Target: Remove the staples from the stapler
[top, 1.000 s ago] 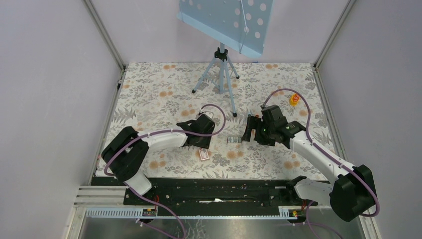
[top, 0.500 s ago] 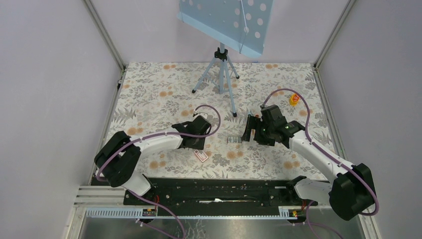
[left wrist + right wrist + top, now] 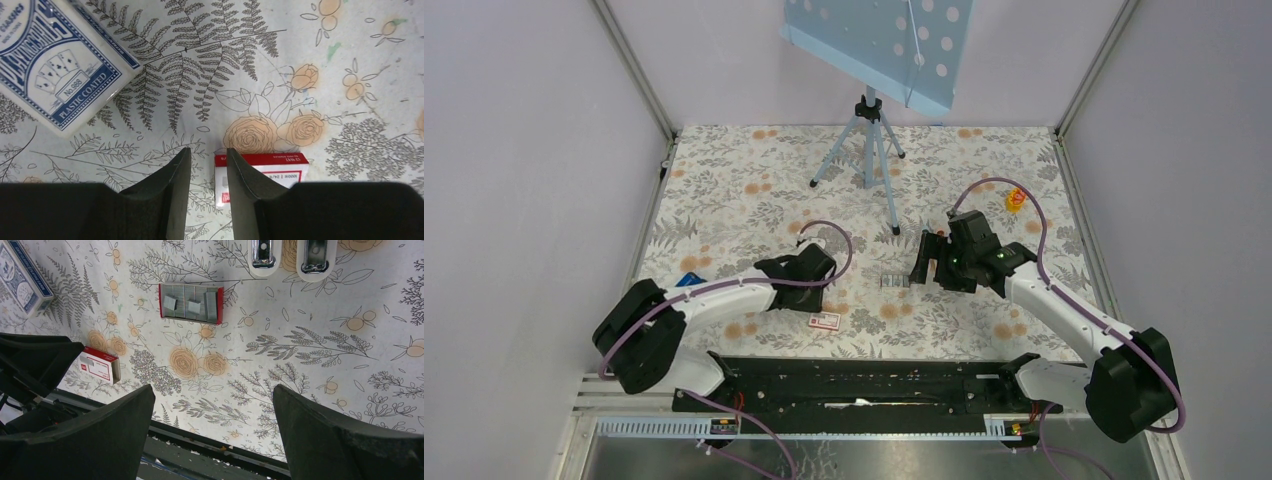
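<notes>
Two staplers show only at the top edge of the right wrist view, as pale rounded ends with shiny metal inside; in the top view they are hidden by my right gripper (image 3: 927, 262). An open red tray (image 3: 191, 303) holds rows of grey staples, with two short loose strips on top; it also shows in the top view (image 3: 894, 282). My right gripper (image 3: 212, 390) is wide open and empty, above the mat just right of the tray. My left gripper (image 3: 208, 150) hovers empty with a narrow gap, beside a red-and-white box (image 3: 260, 172).
A blue playing-card box (image 3: 55, 65) lies left of the left gripper and is hidden by the left arm in the top view (image 3: 689, 281). The red-and-white box (image 3: 824, 321) lies near the front rail. A tripod (image 3: 869, 150) with a blue board stands at the back. A small yellow object (image 3: 1016, 200) sits far right.
My left arm has pulled back to the left and nearer, uncovering a blue object. The red-and-white box has shifted slightly nearer and turned. The right arm has not moved.
</notes>
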`<action>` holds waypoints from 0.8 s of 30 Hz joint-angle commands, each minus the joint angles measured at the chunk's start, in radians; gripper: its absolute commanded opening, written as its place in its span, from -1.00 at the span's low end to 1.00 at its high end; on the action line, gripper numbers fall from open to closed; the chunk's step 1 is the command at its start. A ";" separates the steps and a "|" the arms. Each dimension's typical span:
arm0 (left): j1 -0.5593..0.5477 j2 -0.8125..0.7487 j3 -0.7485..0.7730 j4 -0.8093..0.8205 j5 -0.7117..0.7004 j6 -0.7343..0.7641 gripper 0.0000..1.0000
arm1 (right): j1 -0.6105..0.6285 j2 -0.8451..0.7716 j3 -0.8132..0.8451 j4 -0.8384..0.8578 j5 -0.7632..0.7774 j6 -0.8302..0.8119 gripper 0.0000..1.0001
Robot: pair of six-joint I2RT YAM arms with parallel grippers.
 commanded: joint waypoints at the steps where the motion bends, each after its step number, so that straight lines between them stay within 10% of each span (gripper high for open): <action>1: -0.004 -0.084 0.001 -0.014 -0.012 -0.044 -0.26 | 0.008 -0.017 0.008 0.033 -0.024 -0.004 0.90; 8: -0.004 -0.227 -0.013 -0.002 -0.015 -0.118 0.07 | 0.168 -0.011 -0.012 0.124 -0.005 0.112 0.85; 24: -0.001 -0.476 -0.300 0.205 0.081 -0.285 -0.17 | 0.461 0.195 -0.356 1.083 -0.011 0.577 0.40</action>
